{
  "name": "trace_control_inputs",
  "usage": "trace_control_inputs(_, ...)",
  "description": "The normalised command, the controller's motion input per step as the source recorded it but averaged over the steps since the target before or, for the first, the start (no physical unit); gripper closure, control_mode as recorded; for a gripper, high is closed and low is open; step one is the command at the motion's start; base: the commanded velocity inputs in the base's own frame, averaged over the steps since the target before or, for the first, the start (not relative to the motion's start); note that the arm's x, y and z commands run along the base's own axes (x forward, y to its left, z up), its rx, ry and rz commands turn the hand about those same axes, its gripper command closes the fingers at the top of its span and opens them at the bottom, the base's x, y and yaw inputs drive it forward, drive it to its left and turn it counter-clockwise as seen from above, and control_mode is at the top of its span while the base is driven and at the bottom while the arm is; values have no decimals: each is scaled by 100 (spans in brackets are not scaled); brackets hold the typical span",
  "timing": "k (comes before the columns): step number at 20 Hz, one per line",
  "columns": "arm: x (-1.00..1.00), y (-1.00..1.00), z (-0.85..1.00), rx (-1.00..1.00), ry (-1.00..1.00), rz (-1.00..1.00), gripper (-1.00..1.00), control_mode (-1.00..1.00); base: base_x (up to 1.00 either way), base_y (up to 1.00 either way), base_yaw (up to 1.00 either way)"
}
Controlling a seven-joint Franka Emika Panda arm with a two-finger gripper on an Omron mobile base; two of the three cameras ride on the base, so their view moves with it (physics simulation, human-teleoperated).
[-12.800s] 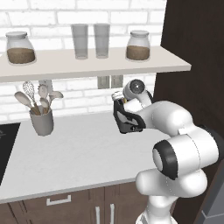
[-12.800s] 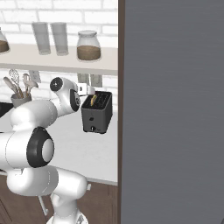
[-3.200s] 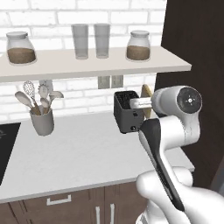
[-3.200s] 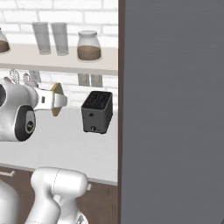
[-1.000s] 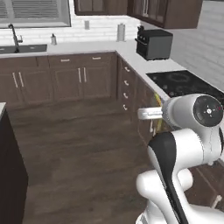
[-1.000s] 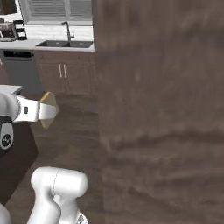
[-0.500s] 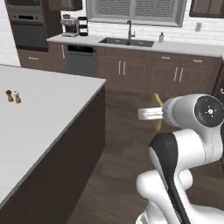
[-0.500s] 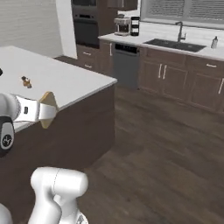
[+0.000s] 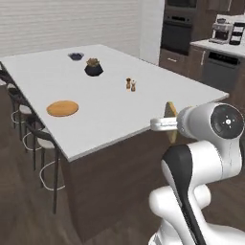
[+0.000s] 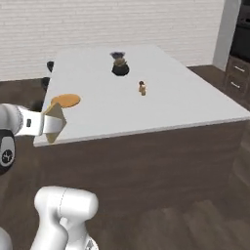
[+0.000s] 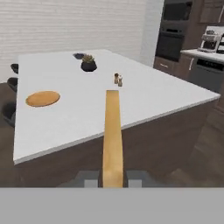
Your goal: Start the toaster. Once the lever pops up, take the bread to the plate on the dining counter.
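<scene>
1. Gripper (image 11: 113,181): closed edge-on around the bread (image 11: 112,135), a thin golden-crusted slice that juts forward between the two fingertips.
2. Bread in the base views: carried at the end of the robot's arm, short of the counter's near edge and above the floor (image 9: 170,119) (image 10: 53,122).
3. Dining counter (image 9: 110,115): a large pale slab on a dark wood base, directly ahead of the robot.
4. Plate (image 9: 62,108): flat, orange-tan, bare, near the counter's stool-side edge and well apart from the bread.
5. Other items on the slab: a dark potted plant (image 9: 94,67), a small dark bowl (image 9: 75,56), and a pair of shakers (image 9: 130,84).
6. Progress, judged: with the slice already in hand at the counter, the toasting and pickup appear finished. Remaining: reach over the slab, lower the slice onto the plate, and release.
</scene>
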Motion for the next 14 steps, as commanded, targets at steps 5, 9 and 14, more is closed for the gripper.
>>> trace_control_inputs(5, 0, 0, 0, 0, 0, 0, 100, 100, 87, 35, 70)
trace_control_inputs(9, 0, 0, 0, 0, 0, 0, 100, 100, 46, 100, 15)
trace_control_inputs(14, 0, 0, 0, 0, 0, 0, 100, 100, 27, 100, -1)
